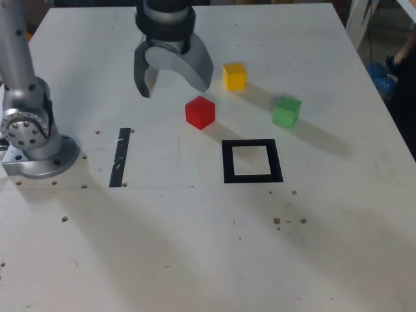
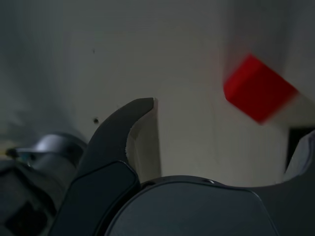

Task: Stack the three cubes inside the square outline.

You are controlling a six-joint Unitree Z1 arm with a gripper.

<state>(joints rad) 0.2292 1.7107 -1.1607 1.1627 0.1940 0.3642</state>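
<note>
- We see three small solid cubes, same size, all lying apart on the white bench (image 1: 195,260): red cube (image 1: 199,112), yellow cube (image 1: 234,76), green cube (image 1: 286,111).
- Square outline (image 1: 252,161) is a flat black tape frame with a white centre, nothing inside it; it lies nearer the camera than the cubes in the exterior view.
- Red cube sits just beyond the outline's far-left corner; yellow is farther back, green is off to the exterior view's right.
- A straight black strip (image 1: 119,157) lies well to the exterior view's left of the outline, near the arm base (image 1: 29,140).
- The hand (image 1: 174,86) hangs pointing down above the bench, its two dark curved fingers (image 1: 195,68) spread wide apart, nothing between them.
- Red cube sits just in front of the hand toward the exterior view's right, not touching; yellow is just right of the right finger.
- In the wrist view we see the red cube (image 2: 258,88) blurred beyond one finger (image 2: 115,135), clear of it.
</note>
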